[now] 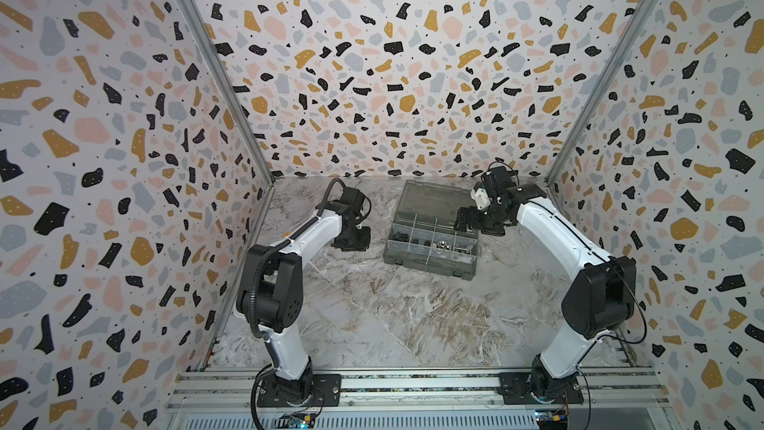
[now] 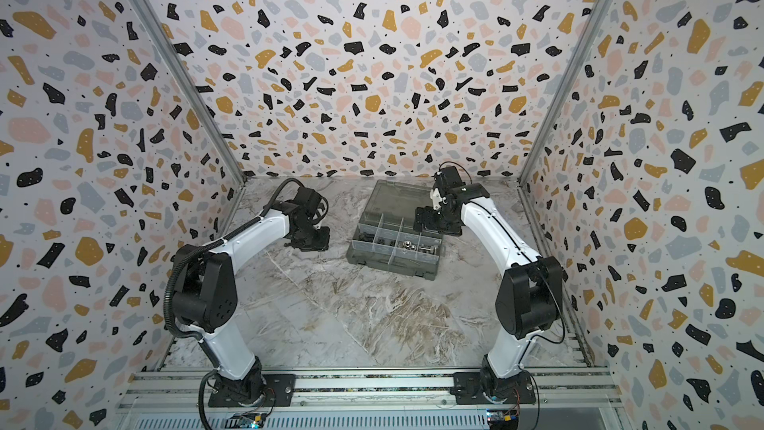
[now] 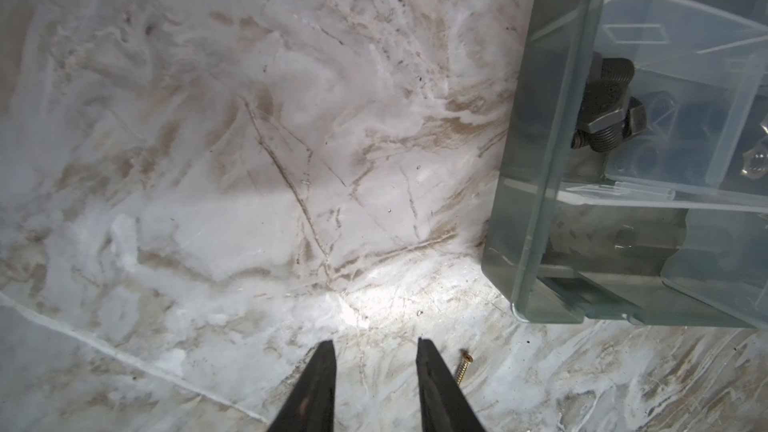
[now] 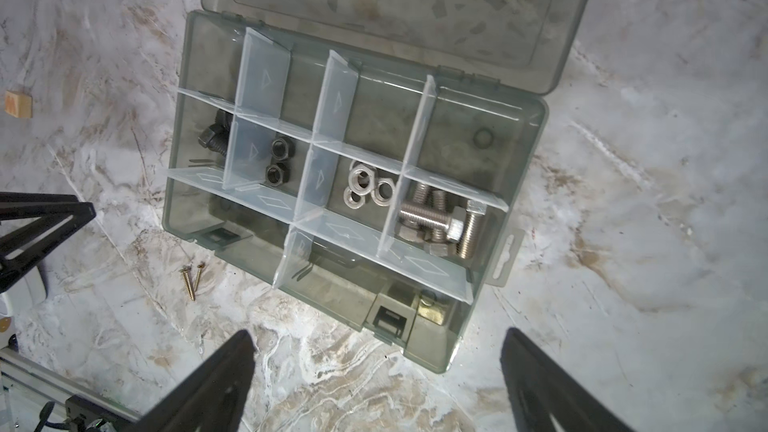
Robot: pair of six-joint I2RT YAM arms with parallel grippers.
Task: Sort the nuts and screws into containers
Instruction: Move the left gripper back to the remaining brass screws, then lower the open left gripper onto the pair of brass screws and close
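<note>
The box (image 1: 426,264) sits by the worktop's (image 1: 413,324) far edge, lid (image 4: 395,2) thrown back, nuts (image 4: 368,189) and bolts (image 4: 440,222) in its compartments (image 4: 469,130). Two screws (image 4: 192,280) lie off its near left corner, beside the left tool (image 3: 374,342), jaws partly apart, empty. The right tool (image 4: 378,332), jaws spread wide and empty, seemingly hovers over its right rim. Bare worktop fronts it.

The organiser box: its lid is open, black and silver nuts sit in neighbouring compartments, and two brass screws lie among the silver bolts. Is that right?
No: the two brass screws lie on the table outside the organiser box, not among the silver bolts, as the right wrist view shows. The open lid and black nuts neighbouring silver nuts are right.
</note>
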